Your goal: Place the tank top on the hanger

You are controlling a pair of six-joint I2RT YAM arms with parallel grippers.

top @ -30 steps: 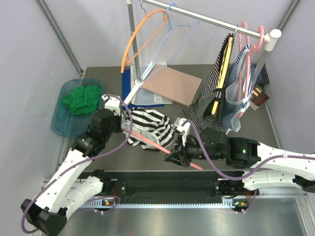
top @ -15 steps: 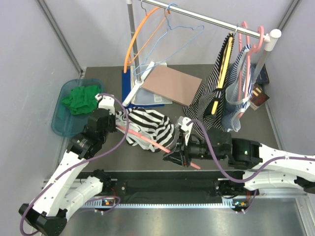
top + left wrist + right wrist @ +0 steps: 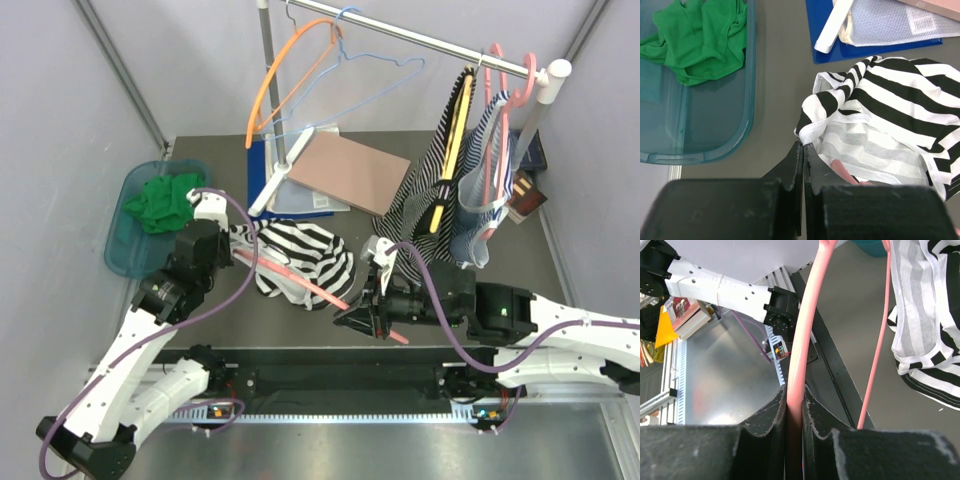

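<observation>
The left end effector (image 3: 803, 148), pinching the top's (image 3: 900, 100) hem, has pulled it farther along the hanger (image 3: 805, 330) the right end effector (image 3: 794, 396) clamps.

Reads as a robotics lab test cell: 2 white arms, left arm (image 3: 130, 350) and right arm (image 3: 570, 330), bolted at a dark table (image 3: 250, 322), boxed in by plain lavender panels (image 3: 60, 120) on aluminium struts (image 3: 122, 75), around a clothes rail (image 3: 420, 38).

Soft striped cloth tank top (image 3: 900, 100); smooth glossy pink plastic hanger (image 3: 806, 325); matt grey worktop (image 3: 780, 75); translucent teal plastic bin (image 3: 710, 130).
</observation>
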